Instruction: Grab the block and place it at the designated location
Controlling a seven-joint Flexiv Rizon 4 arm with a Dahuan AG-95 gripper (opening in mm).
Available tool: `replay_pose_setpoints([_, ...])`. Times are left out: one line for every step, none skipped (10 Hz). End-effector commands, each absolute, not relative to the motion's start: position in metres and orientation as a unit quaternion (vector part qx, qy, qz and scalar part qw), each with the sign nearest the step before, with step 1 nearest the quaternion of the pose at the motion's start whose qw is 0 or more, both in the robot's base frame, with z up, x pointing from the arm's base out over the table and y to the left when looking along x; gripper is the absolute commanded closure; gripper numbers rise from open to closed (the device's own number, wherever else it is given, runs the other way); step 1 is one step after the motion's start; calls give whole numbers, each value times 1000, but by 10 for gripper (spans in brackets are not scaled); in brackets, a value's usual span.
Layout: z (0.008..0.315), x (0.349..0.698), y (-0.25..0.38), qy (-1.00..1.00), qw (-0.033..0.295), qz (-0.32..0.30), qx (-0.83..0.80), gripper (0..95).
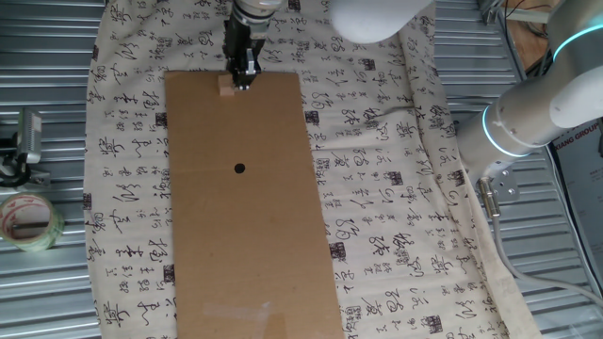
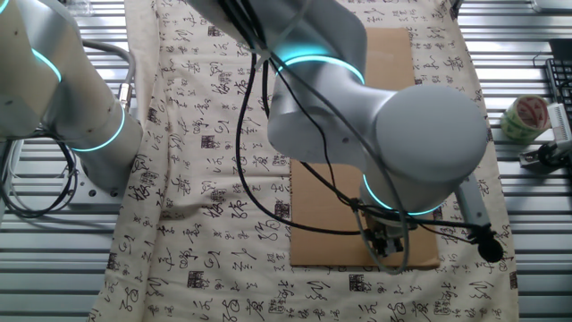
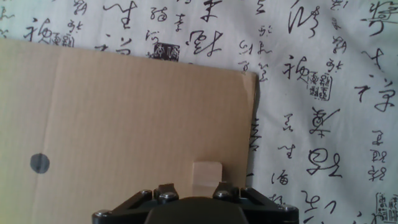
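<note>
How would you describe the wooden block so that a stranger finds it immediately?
Find the long brown cardboard sheet lying on the calligraphy cloth. At its end near the gripper, about midway between the corners, sits the block, a tiny cube. It is paler than the cardboard, unlike the flat black dot.

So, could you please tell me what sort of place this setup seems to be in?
Probably a robotics lab or test bench: a corrugated metal tabletop draped with a calligraphy-printed cloth, a roll of tape left at the side, and cables trailing by the arm's base.
</note>
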State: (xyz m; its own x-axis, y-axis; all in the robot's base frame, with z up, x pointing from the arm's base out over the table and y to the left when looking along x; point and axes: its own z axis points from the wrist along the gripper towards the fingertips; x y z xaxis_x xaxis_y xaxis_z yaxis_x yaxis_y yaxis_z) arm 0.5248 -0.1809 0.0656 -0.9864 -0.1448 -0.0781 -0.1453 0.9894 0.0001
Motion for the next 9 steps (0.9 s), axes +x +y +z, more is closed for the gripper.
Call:
replay_pose_setpoints([62,525,-182,996,42,3,-73,570])
replay_pose_setpoints([59,525,-183,996,44,3,-73,570])
replay_pose_setpoints([57,525,-185,996,45,3,-73,570])
replay_pose_setpoints([56,525,-186,997,46,7,-67,570])
replay_pose_setpoints([56,526,-188,997,46,11,-62,570])
replay_pose_setpoints([56,527,-189,997,45,14,-58,570])
replay_pose_setpoints([56,529,-191,998,46,26,-45,570])
replay_pose_setpoints([56,530,-191,998,45,37,-31,760])
replay_pose_setpoints([55,530,-192,998,44,41,-26,760])
